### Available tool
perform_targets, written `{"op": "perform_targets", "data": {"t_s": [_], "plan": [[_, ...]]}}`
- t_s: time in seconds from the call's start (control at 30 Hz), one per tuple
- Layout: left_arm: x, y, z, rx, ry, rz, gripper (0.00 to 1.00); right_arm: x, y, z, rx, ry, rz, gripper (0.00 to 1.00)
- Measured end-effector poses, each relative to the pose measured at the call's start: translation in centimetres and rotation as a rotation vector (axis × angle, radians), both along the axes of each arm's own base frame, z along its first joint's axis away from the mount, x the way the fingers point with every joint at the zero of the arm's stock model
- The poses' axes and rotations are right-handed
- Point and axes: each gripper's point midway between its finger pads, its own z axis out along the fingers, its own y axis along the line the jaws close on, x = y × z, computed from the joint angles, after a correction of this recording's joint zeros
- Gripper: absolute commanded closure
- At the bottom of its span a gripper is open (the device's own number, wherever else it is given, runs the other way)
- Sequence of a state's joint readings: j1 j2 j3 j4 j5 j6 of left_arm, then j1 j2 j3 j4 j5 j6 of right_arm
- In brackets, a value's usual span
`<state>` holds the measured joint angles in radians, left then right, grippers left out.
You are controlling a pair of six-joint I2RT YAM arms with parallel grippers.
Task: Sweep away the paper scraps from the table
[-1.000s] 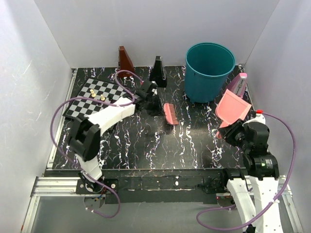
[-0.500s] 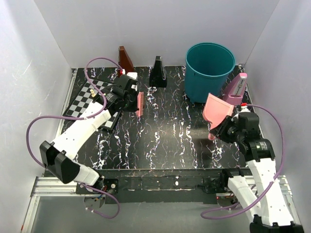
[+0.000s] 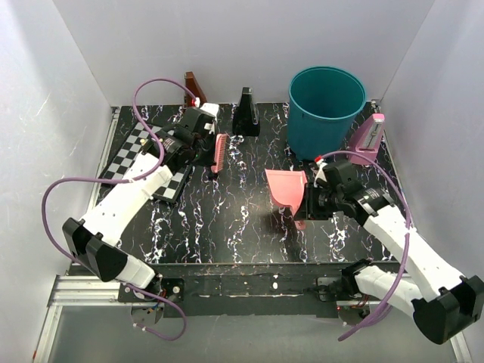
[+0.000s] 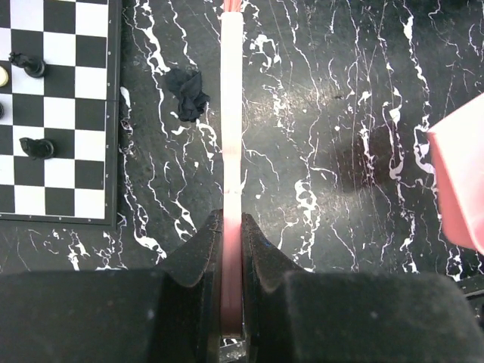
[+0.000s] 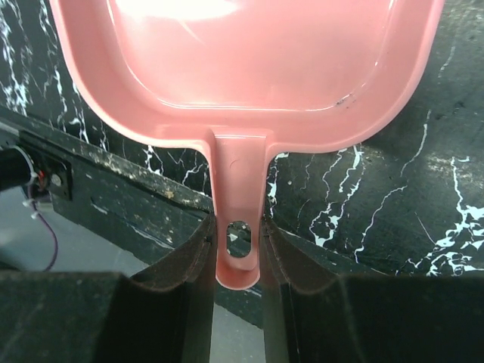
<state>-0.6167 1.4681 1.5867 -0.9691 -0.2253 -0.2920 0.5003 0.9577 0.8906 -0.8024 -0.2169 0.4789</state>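
In the left wrist view one dark blue paper scrap [image 4: 187,92] lies on the black veined table [image 4: 340,91], between the chessboard [image 4: 60,113] and the pink brush [image 4: 232,113]. My left gripper [image 4: 232,227] is shut on the brush's handle, and the brush runs edge-on away from the jaws. From above, the left gripper [image 3: 203,145] holds the brush [image 3: 218,151] at the back left. My right gripper [image 5: 237,242] is shut on the handle of the pink dustpan [image 5: 249,68]. The dustpan [image 3: 286,187] sits low over the table's middle, mouth facing the back.
A teal bin [image 3: 325,110] stands at the back right. Three metronome-like wedges stand along the back: brown [image 3: 195,87], black [image 3: 246,112] and pink [image 3: 368,136]. The chessboard [image 3: 140,151] with pieces lies at the back left. Grey walls close in three sides.
The left arm carried the brush from the table's middle to the back left by the chessboard. The right arm brought the dustpan from the right side down to the middle.
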Motion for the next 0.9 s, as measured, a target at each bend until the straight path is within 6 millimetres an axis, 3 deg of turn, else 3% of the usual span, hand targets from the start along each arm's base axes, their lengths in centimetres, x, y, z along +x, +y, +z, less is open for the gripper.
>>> {"op": "perform_targets", "data": {"t_s": [0.13,0.23,0.37,0.47,0.67,0.9], "plan": [[0.0,0.3,-0.1,0.022,-0.002,-0.004,1.0,-0.5,1.2,-1.1,-0.033,0.029,0.076,0.99],[0.8,2.2,-0.3,0.123,-0.035,0.05,1.0,-1.0,2.3,-2.2,-0.074,0.062,0.145,0.99],[3.2,4.4,-0.7,0.313,-0.08,0.119,1.0,-1.4,3.8,-3.6,-0.117,0.109,0.211,0.99],[5.8,4.9,-1.6,0.463,-0.081,0.135,1.0,-1.5,4.8,-4.1,-0.133,0.115,0.248,0.99],[9.8,3.7,-6.3,0.741,0.0,0.061,1.0,-0.8,6.3,-4.6,-0.217,0.098,0.326,0.99],[10.8,1.2,-12.0,0.889,0.133,-0.109,1.0,0.0,5.8,-7.4,-0.388,0.135,0.409,0.99]]}}
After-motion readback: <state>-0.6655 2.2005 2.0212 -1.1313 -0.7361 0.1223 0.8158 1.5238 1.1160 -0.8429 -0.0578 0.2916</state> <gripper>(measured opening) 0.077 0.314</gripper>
